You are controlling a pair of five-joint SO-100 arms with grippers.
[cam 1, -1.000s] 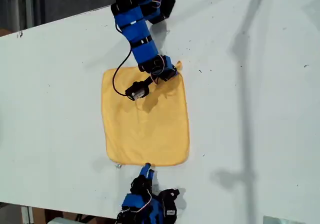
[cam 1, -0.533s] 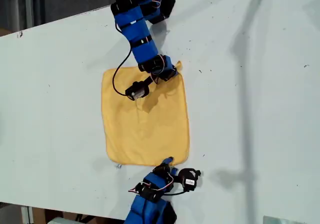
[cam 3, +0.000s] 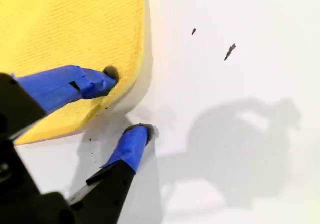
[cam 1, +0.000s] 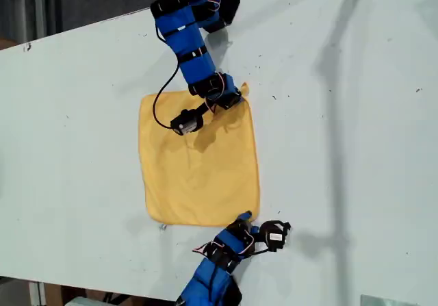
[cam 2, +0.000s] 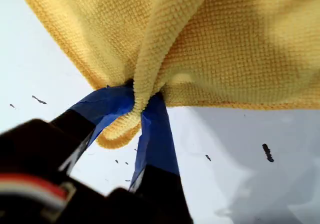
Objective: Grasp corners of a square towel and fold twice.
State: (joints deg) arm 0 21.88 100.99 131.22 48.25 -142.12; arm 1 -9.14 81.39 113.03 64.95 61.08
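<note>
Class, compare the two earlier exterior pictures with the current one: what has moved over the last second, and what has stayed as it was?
My second tool travelled along the towel's near edge toward the exterior view's right and now straddles the corner, open, one fingertip on the cloth and one on the table. Nothing was newly gripped or released. My first tool stays pinched on the far corner, and the towel lies flat as before.

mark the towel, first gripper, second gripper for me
towel [cam 1: 198, 172]: exterior view, middle of the flat cloth.
my first gripper [cam 2: 137, 108]: first wrist view, between the tips pinching a corner.
my second gripper [cam 3: 129, 101]: second wrist view, gap between the open tips at the cloth's edge.
</note>
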